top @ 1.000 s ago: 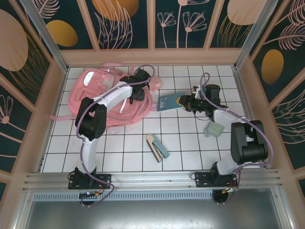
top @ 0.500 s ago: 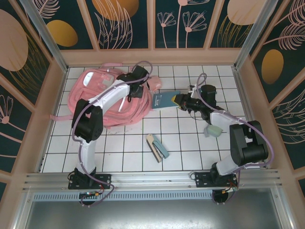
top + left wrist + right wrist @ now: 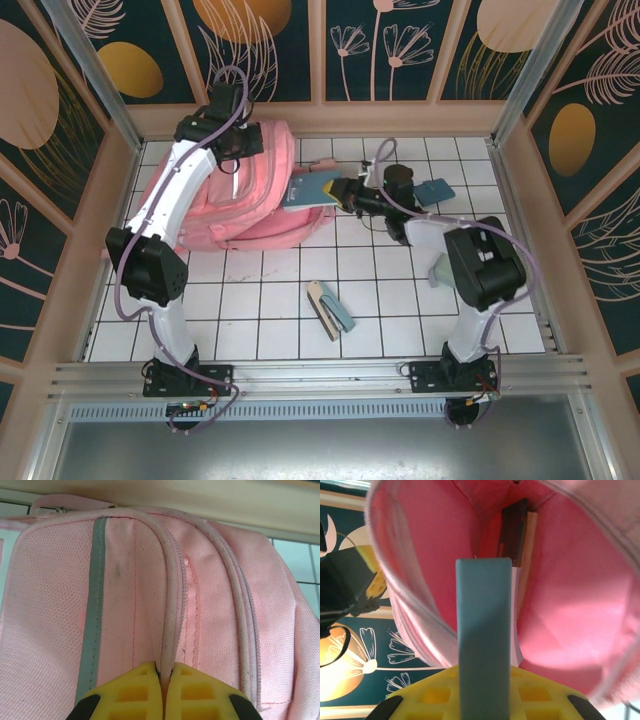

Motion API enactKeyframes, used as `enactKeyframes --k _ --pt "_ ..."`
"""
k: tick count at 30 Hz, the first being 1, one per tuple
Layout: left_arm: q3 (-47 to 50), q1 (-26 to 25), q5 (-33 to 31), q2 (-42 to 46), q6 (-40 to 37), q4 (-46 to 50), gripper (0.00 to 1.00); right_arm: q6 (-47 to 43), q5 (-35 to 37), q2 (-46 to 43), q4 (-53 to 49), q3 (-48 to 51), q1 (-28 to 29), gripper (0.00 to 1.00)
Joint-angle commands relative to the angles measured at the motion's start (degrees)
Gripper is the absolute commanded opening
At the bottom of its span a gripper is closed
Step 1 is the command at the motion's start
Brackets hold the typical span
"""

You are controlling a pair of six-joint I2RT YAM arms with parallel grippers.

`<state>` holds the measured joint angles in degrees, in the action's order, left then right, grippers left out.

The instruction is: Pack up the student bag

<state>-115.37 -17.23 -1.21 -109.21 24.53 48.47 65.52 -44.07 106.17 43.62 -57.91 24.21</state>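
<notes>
Locate the white tiled table (image 3: pixel 260 300). Near its front centre, a tan-and-teal oblong object (image 3: pixel 330 308) lies diagonally on the tiles. A pale green block (image 3: pixel 440 270) sits to its right, well apart. A flat blue item (image 3: pixel 435 190) lies nearer the far edge. Dark floral wall panels (image 3: pixel 270 50) enclose the table.

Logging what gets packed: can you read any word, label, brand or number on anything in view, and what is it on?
No text can be read in any view.
student bag: plain pink fabric with a grey strip, no label showing.
blue book: seen edge-on at the bag's mouth, no print made out.
dark book inside the bag: too blurred to tell.
small blue booklet and teal-and-tan item on the table: too small to tell.
</notes>
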Motion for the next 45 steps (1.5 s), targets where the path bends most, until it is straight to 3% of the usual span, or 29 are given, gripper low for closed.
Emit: enactKeyframes --k 1,7,17,21,27,30,35,45 --pt "-3.0 1.4 8.2 3.9 2.4 -5.6 0.0 3.5 2.3 5.2 8.1 -7.8 3.0 0.0" --pt "-0.8 4.0 15.4 6.2 4.6 -10.4 0.0 10.9 5.2 18.0 14.3 -20.5 6.8 0.0" --pt "1.0 6.6 24.1 7.7 7.8 -16.5 0.0 12.6 12.8 33.0 5.8 -40.2 13.4 0.0" --pt "1.7 6.9 25.3 7.9 8.2 -17.0 0.0 12.4 14.3 40.0 -1.4 -52.1 16.1 0.0" --pt "2.7 7.6 26.1 8.3 9.0 -17.9 0.0 7.3 18.0 48.5 -20.9 -71.0 19.3 0.0" --pt "2.8 8.0 26.4 8.2 9.3 -18.0 0.0 6.2 16.6 50.2 -26.8 -75.4 19.3 0.22" --pt "3.0 9.2 27.0 8.4 9.4 -18.4 0.0 1.8 16.7 43.4 -27.1 -67.4 18.5 0.47" --pt "3.8 11.1 28.8 8.2 10.3 -19.6 0.0 -3.2 15.9 35.6 -30.5 -60.6 16.9 0.59"
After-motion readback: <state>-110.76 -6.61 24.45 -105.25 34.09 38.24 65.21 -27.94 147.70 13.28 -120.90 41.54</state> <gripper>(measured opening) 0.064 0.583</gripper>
